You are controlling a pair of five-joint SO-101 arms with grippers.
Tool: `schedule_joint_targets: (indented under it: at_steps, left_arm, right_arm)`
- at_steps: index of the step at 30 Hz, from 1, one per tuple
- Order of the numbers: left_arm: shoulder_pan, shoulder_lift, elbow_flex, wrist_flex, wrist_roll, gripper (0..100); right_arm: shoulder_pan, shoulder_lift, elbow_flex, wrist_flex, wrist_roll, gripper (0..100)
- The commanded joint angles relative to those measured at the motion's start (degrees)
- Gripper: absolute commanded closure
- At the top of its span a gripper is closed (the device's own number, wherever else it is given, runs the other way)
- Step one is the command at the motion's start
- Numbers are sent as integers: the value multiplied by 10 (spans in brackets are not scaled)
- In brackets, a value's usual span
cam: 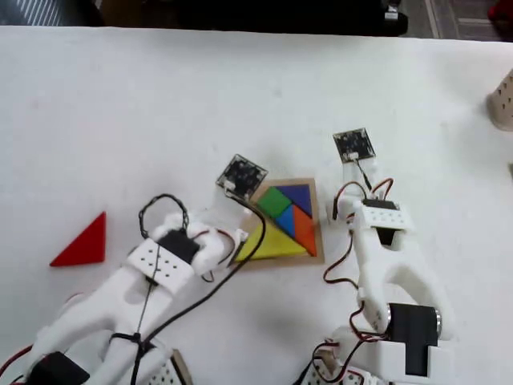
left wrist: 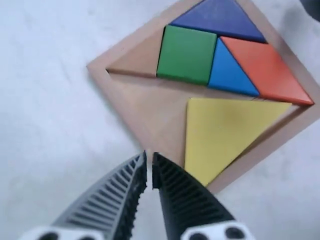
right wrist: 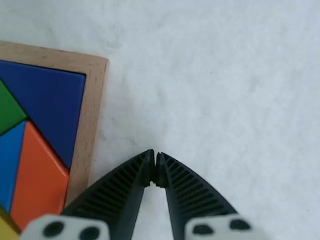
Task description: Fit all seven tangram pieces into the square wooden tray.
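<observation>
Both empty and pinched together, the left gripper point(left wrist: 149, 156) and right gripper point(right wrist: 154, 154) flank the square wooden tray point(left wrist: 150, 115); a flat red triangle point(cam: 84, 245) lies well apart.

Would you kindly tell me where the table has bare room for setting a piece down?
Bare: the stretch beyond the wooden tray to the far edge, and around the red triangle. Crowded: left gripper and right gripper flank the tray.

Pale wooden tray point(left wrist: 131, 102), matt painted pieces, ribbed black plastic jaws
</observation>
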Motion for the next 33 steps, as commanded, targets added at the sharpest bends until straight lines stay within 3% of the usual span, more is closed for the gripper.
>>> schedule_joint_targets:
  at_steps: [1, 4, 10, 16, 25, 33]
  left_arm:
    - [13, -19, -3, 23, -7, 977]
    - [29, -21, -2, 44, -56, 977]
    - [138, -18, 1, 97, -122, 978]
    - [134, 48, -2, 34, -87, 978]
    - [132, 179, -116, 84, -84, 978]
    - [93, 182, -120, -15, -81, 978]
  right_arm:
    - [-5, -2, -27, 4, 8, 981]
    - [-4, -2, -27, 4, 8, 981]
    - [-7, -2, -27, 4, 35, 981]
    - [-7, -2, -27, 4, 37, 981]
    - [-7, -2, -27, 4, 39, 981]
    - [-7, -2, -27, 4, 39, 981]
